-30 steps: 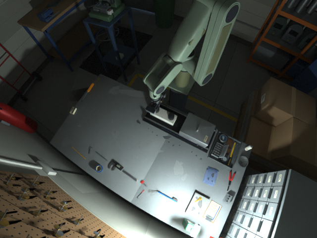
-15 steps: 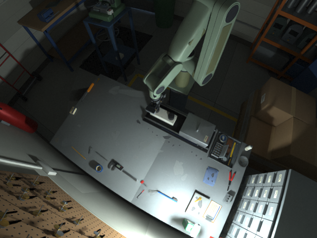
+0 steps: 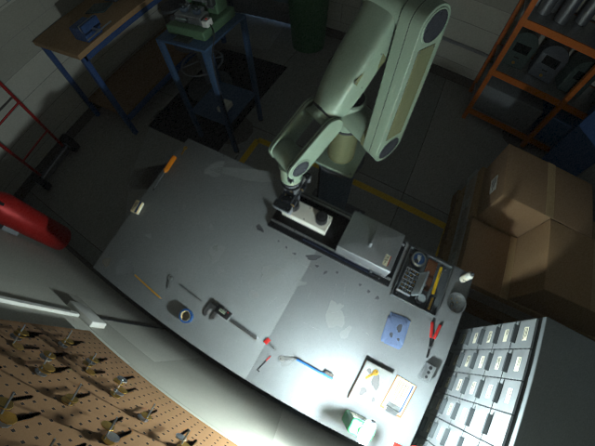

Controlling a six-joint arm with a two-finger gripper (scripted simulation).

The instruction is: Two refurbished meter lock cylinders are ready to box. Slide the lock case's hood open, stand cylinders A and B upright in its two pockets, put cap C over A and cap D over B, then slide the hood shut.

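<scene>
My gripper point(image 3: 290, 204) stands low over the left end of the open lock case point(image 3: 307, 220) at the back of the bench, and it is closed on a cap over the left pocket. The cap itself is mostly hidden under the fingers. A dark cap point(image 3: 321, 217) sits on the right pocket of the pale insert. The grey hood point(image 3: 371, 243) is slid to the right, clear of the pockets. The cylinders are hidden from me.
A tool tray point(image 3: 423, 281) sits right of the hood. Pliers point(image 3: 434, 332), a blue cloth point(image 3: 396, 330), a brush point(image 3: 307, 366), a tape roll point(image 3: 180, 311) and small tools lie along the front. A drawer cabinet point(image 3: 490, 379) stands at the right end.
</scene>
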